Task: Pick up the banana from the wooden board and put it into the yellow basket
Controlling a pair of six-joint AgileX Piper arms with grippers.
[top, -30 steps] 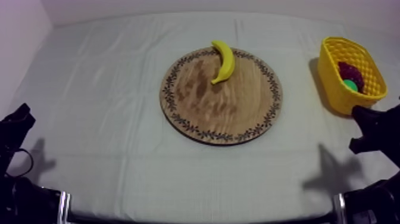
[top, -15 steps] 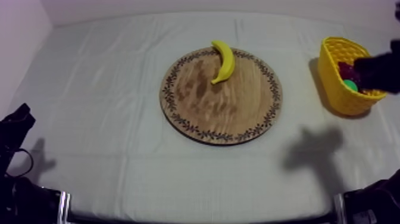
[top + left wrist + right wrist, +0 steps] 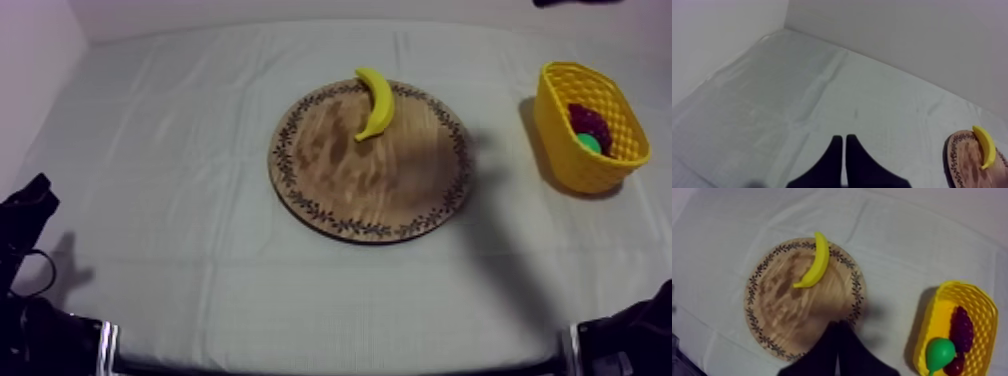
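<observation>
Jaws are sitting clenched on nothing at left gripper [image 3: 844, 138] and right gripper [image 3: 838, 324], the latter hovering above the wooden board [image 3: 774, 310] where the banana [image 3: 815, 262] is lying.

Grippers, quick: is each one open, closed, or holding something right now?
Left gripper: closed, holding nothing.
Right gripper: closed, holding nothing.
</observation>
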